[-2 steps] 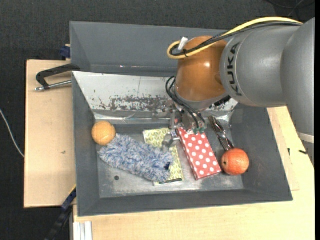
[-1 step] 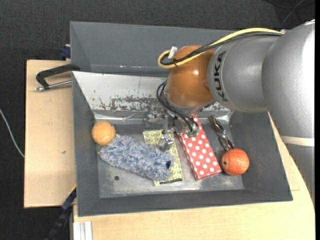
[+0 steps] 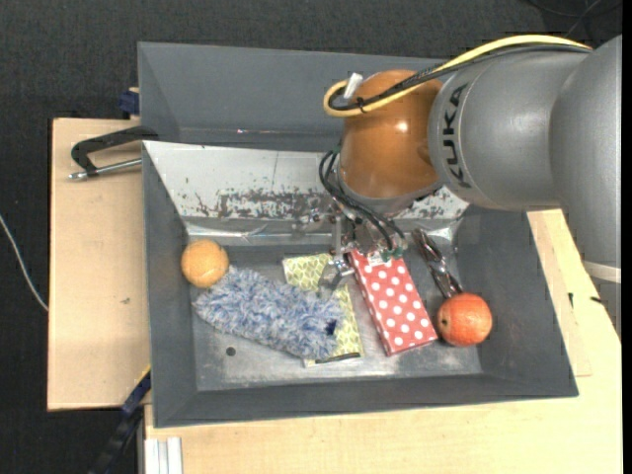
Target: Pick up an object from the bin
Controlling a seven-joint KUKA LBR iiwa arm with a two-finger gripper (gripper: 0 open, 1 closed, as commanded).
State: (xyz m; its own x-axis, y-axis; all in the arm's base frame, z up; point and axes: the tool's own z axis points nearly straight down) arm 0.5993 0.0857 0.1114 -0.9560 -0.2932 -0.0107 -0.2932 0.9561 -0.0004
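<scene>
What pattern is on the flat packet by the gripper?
The packet is red with white dots; camera view.

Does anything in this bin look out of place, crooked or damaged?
Nothing looks damaged or spilled. The blue fuzzy cloth lies partly over a yellow-green patterned card, and the red polka-dot packet lies slanted beside them, its upper end by the gripper. That looks like ordinary clutter for a loose bin.

Red white-dotted packet [image 3: 397, 302] lies flat, slanted, right of the bin's [image 3: 166, 294] middle.
</scene>
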